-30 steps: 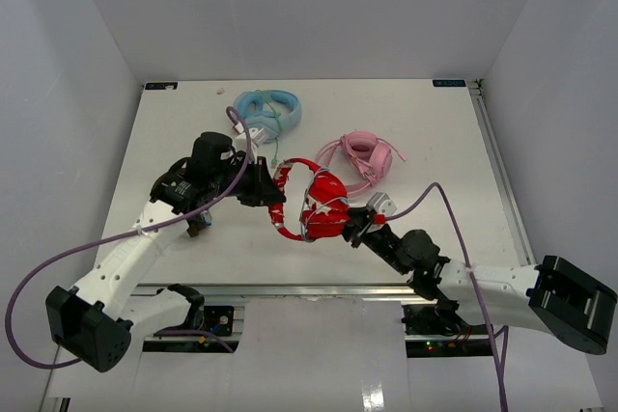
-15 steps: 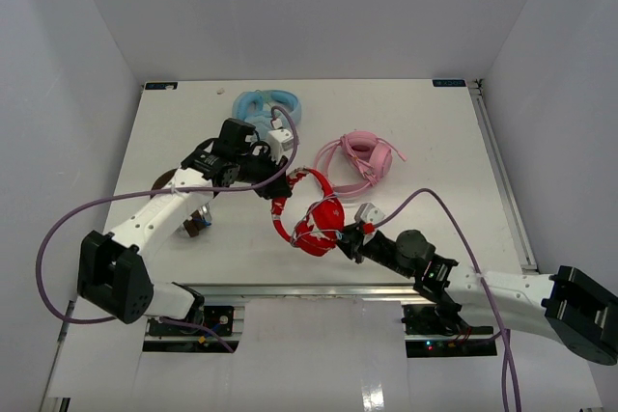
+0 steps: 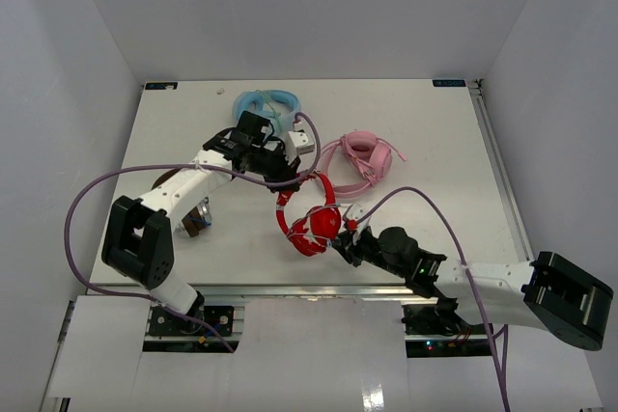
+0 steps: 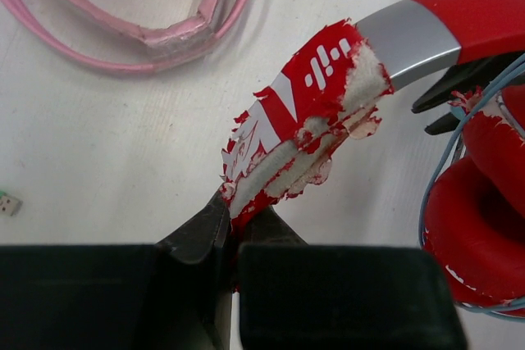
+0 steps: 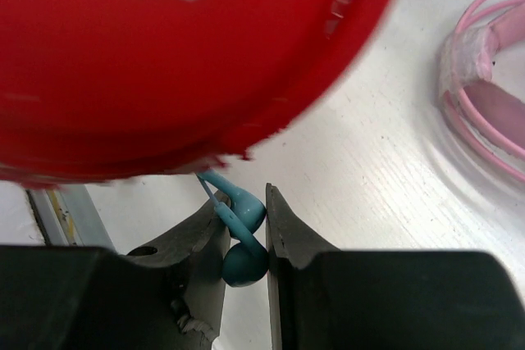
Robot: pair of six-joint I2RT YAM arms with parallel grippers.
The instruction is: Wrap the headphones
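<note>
Top view: left gripper [image 3: 290, 173] and right gripper [image 3: 345, 235] sit at opposite ends of the headphones [image 3: 311, 224], which are held up off the table between them. One anchors and one works, I judge. Left wrist: jaws clamped on the tip of the frayed headband [image 4: 303, 120], its padding torn open just ahead of them, likely a brace so nothing slides while the cable [image 4: 421, 211] is wound. White print on the band: a "V" shape and a bar-and-dot logo, no readable word. Right wrist: jaws narrow, pinching the cable's teal end between them, with the earcup [image 5: 164, 55] looming just above. A whitish mark on it is too blurred to read. A pink set [image 5: 492, 96] lies off to the right of the jaws.
</note>
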